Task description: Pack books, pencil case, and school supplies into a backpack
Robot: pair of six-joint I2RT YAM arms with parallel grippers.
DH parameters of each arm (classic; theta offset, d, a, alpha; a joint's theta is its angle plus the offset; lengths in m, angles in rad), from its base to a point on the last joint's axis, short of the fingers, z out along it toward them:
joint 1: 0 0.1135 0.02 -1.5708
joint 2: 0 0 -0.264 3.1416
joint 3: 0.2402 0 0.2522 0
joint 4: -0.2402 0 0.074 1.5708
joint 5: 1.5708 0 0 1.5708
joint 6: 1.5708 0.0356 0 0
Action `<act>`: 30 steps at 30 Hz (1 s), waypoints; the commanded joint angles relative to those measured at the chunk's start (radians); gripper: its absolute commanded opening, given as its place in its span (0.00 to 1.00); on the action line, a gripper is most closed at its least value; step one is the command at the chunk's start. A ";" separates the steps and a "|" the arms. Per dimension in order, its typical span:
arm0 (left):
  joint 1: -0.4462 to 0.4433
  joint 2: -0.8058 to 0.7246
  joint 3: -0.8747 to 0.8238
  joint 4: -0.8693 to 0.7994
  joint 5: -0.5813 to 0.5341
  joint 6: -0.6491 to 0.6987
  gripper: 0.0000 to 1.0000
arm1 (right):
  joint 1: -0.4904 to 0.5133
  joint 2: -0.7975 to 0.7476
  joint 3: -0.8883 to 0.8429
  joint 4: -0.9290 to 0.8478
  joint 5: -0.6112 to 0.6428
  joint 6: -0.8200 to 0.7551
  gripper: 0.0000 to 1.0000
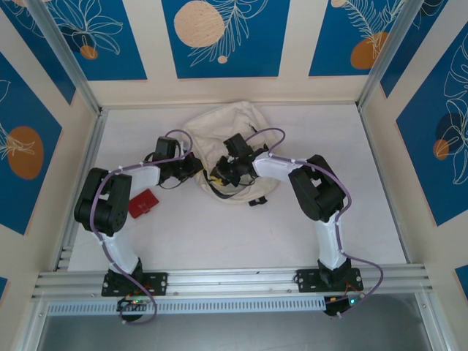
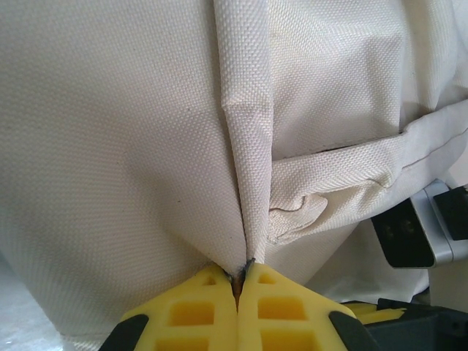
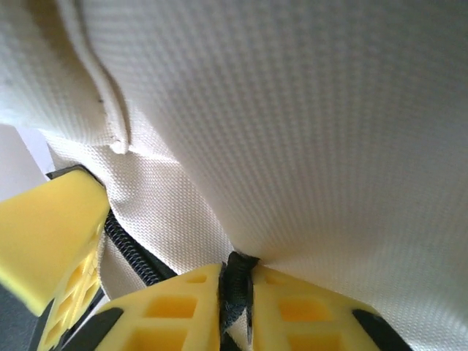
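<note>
1. The backpack (image 1: 219, 128), cream canvas, lies slumped on the white table (image 1: 292, 241) at about 12 o'clock from the table's middle, close to the back wall.
2. The left gripper (image 1: 194, 167) meets the bag's edge at roughly 8 o'clock of the bag. In the left wrist view its yellow fingers (image 2: 197, 307) are pressed together, pinching a raised fold of the canvas that runs straight up from the fingertips toward 12 o'clock.
3. The right gripper (image 1: 218, 175) sits just beside the left one, at about 6 o'clock of the bag.
4. In the right wrist view its fingers are closing on a dark tab (image 3: 238, 274) at the bag's edge, with canvas stretched tight above it. A black zipper (image 3: 135, 256) line runs off toward 10 o'clock, where another yellow finger pad (image 3: 51, 234) shows.
5. A black strap (image 1: 256, 200) pokes out from under the bag at 5 o'clock.
6. A red flat item (image 1: 144, 202) lies on the table at 8 o'clock of the bag, apart from it, beside the left arm's elbow.
</note>
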 commanded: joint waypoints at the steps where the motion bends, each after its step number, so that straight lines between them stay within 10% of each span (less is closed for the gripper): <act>1: -0.017 -0.032 -0.006 0.037 0.061 0.006 0.00 | 0.016 0.006 0.041 -0.051 0.072 -0.056 0.12; 10: -0.017 -0.029 -0.005 0.044 0.068 0.000 0.00 | 0.023 0.043 0.089 -0.070 0.085 -0.073 0.30; 18: -0.017 -0.036 -0.005 0.021 0.032 0.007 0.00 | 0.032 0.018 0.101 -0.148 0.156 -0.120 0.00; 30: -0.014 -0.008 0.025 -0.082 -0.134 0.013 0.00 | 0.119 -0.118 0.120 -0.581 0.430 -0.361 0.00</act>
